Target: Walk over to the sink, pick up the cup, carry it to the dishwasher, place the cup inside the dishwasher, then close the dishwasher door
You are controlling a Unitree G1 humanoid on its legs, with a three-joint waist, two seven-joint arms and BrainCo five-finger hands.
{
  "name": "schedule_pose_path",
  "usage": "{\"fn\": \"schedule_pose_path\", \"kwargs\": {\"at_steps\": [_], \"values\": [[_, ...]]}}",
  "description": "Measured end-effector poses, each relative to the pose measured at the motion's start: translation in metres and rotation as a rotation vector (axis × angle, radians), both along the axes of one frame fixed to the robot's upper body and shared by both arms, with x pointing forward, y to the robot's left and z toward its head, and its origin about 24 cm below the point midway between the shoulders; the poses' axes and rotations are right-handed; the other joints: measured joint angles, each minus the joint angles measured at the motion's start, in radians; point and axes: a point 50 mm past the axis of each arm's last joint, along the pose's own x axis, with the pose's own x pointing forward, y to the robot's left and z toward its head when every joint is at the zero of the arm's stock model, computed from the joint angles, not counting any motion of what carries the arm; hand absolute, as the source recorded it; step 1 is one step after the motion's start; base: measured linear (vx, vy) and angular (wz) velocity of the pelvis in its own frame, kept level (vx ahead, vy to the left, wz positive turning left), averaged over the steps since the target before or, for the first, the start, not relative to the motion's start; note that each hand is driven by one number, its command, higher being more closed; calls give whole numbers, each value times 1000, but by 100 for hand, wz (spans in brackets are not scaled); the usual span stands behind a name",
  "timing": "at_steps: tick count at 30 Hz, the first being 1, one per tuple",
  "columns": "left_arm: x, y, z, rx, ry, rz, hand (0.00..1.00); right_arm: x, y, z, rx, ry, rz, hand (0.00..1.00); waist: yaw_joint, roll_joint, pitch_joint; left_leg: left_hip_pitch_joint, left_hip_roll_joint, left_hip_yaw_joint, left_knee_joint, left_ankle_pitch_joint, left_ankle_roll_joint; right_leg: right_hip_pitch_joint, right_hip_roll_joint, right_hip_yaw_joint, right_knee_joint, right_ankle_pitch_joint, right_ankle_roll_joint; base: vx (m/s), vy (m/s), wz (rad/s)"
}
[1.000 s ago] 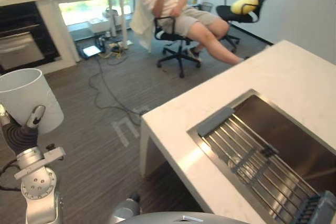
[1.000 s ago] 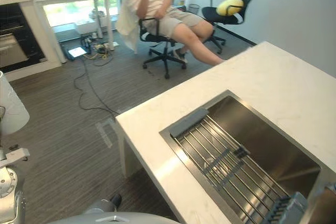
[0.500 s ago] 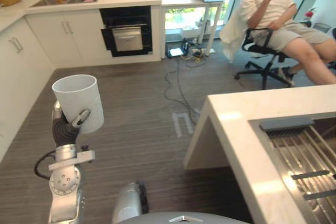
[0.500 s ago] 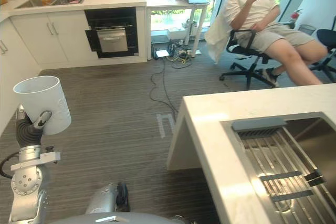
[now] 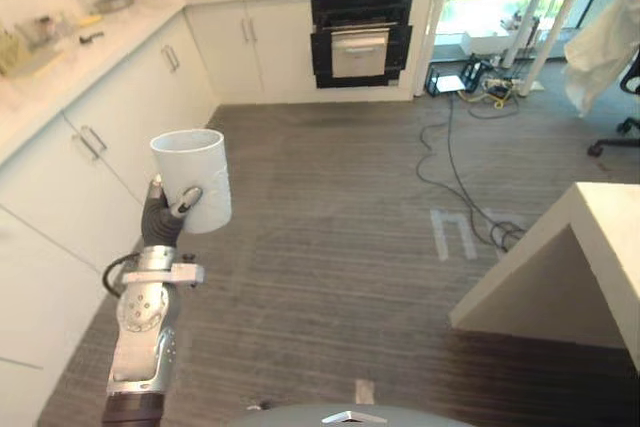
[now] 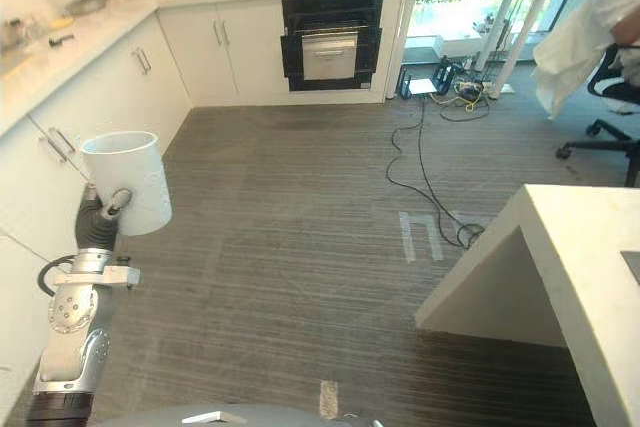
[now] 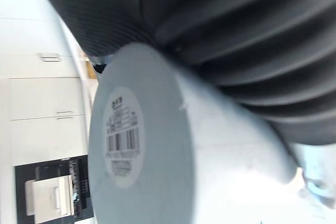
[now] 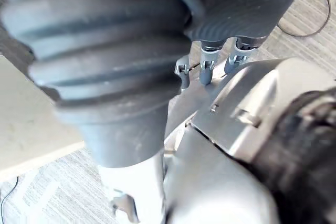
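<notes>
Left eye view: the left hand (image 5: 160, 222) is raised on the robot's left. Its thumb is hooked across the wall of the white cup (image 5: 195, 172), and the hand is clamped round the cup's lower half. The cup stands upright, long axis vertical, open mouth to the ceiling, above the grey floor (image 5: 330, 247) beside the white cabinets (image 5: 100, 147).

Right eye view: same grip, cup upright.

Left wrist view: the cup's labelled base faces the camera, tucked against the hand.

Right wrist view: the right hand (image 8: 105, 51) shows close up over the floor. It is open.

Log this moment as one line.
stage: carry | left hand: curled round upright white cylindrical cup | right hand: idle
</notes>
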Motion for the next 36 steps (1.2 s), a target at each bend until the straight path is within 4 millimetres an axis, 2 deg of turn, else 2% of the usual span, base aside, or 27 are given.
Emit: {"fn": "schedule_pose_path", "kwargs": {"at_steps": [1, 3, 4, 6, 7, 9, 11, 15, 16, 21, 24, 25, 26, 28, 30, 33, 36], "values": [[2, -4, -4, -8, 23, -19, 100, 1, 3, -1, 2, -6, 9, 0, -1, -10, 5, 5, -6, -7, -19, 11, 2, 5, 0, -7, -3, 3, 1, -71, 76, 34], [8, -22, -26, -27, 152, -96, 100, 10, 11, -2, 4, -9, 46, 0, -11, -45, 15, 12, -14, -34, -24, 23, 7, 25, 4, -17, -23, 15, -18, -106, 61, 22], [8, -25, -32, -26, 185, -109, 100, 11, 13, -2, 7, -4, 49, 0, -14, -47, 15, 12, -16, -43, -25, 24, 7, 28, 10, -5, -26, 10, -24, -100, 33, 22], [9, -41, -43, -47, 241, -154, 100, 10, 18, -2, 28, -8, 37, 0, -55, -50, 11, -10, -12, -87, -26, 23, 11, 27, 75, 149, -18, -79, -53, -121, -39, 67], [10, -46, -43, -59, 238, -167, 100, 9, 20, -3, 34, -5, 37, 0, -60, -50, 10, -12, -13, -99, -26, 22, 13, 24, 95, 191, -17, -97, -64, -88, -51, 81], [11, -60, -47, -74, 250, -207, 100, 6, 27, -3, 47, -17, 35, 0, -60, -52, 15, -6, -18, -101, -26, 24, 16, 42, 127, 277, -11, -125, -76, -11, -30, 71], [12, -63, -52, -93, 268, -193, 100, 4, 27, -3, 42, -23, 44, 0, -57, -62, 16, 7, -24, -100, -26, 30, 24, 68, 122, 273, -10, -114, -86, 1, -4, 41], [19, -66, -42, -79, 229, -152, 100, 3, 32, -3, 70, -24, 83, 0, -45, -78, 4, -3, -8, -64, -26, 32, 23, 62, 128, 282, -28, -64, -62, 11, -1, -3], [32, -80, -35, -78, 211, -112, 100, 10, 38, -1, 129, -13, 255, 0, -24, -105, -18, 31, 50, -63, -27, 41, -26, 92, 195, 285, -50, -94, -64, 7, -4, -6], [32, -80, -34, -81, 210, -110, 100, 10, 37, -2, 128, -13, 252, 0, -24, -104, -18, 31, 58, -50, -26, 45, -26, 91, 198, 291, -48, -90, -67, 0, 0, -3], [32, -73, -35, -113, 216, -67, 100, 10, 38, -2, 118, -29, 246, 0, -29, -97, -14, 30, 67, -42, -19, 64, -27, 101, 213, 302, -55, -82, -73, -12, -7, -1], [31, -68, -36, -157, 218, -38, 100, 10, 37, -1, 116, -38, 239, 0, -30, -84, -5, 32, 77, -39, -18, 71, -25, 104, 218, 301, -56, -79, -76, -53, -27, 3], [30, -65, -36, -179, 218, -20, 100, 11, 36, -1, 112, -44, 237, 0, -30, -83, -5, 34, 82, -39, -18, 74, -26, 106, 224, 302, -56, -78, -78, -90, -39, -4], [17, -45, -42, -252, 223, 66, 100, 11, 33, -1, 101, -64, 245, 0, -18, -57, 12, 56, 108, -27, -18, 78, -32, 106, 247, 318, -47, -95, -97, -139, -54, -18], [5, -32, -53, -290, 261, 119, 100, 10, 30, 0, 91, -73, 247, 0, -8, -40, 17, 77, 115, -17, -17, 63, -21, 110, 251, 320, -20, -118, -90, -127, -44, -6], [-6, -21, -64, -343, 298, 169, 100, 7, 23, 1, 50, -101, 262, 0, -2, -24, 16, 48, 112, 15, 66, -4, -15, 116, 230, 305, 26, -144, -78, -73, -19, 22], [-7, -16, -64, -351, 292, 176, 100, 10, 15, 3, -17, -128, 264, 0, -14, -17, 5, 33, 65, 16, 51, -16, 7, 101, 181, 289, 34, -161, -59, 6, 81, 40]]}}
